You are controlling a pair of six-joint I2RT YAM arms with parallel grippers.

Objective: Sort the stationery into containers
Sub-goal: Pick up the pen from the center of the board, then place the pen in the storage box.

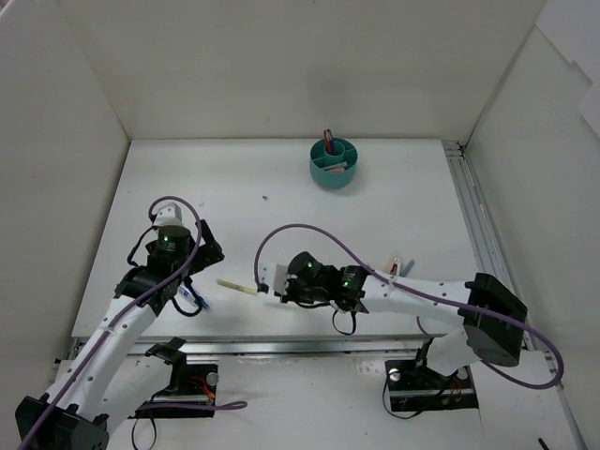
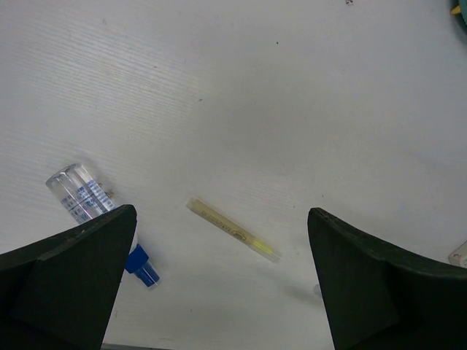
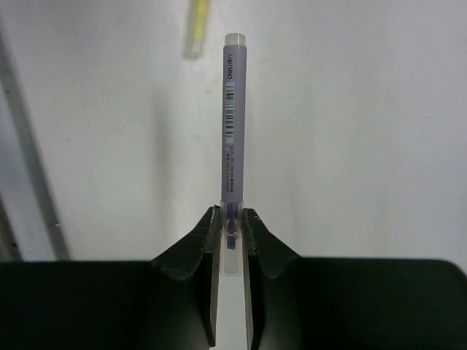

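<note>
My right gripper is shut on the clear cap end of a grey-lilac pen. The pen points straight away from the fingers, just above the white table. Past its far tip lies a yellow pen, which also shows as the yellow pen just left of my right gripper. My left gripper hangs open over the yellow pen, with a blue-and-white pen beside its left finger. The teal container stands far back and holds a few pens.
An orange pen and another pen lie just behind my right forearm. White walls close in the table on the left, back and right. A metal rail runs along the right side.
</note>
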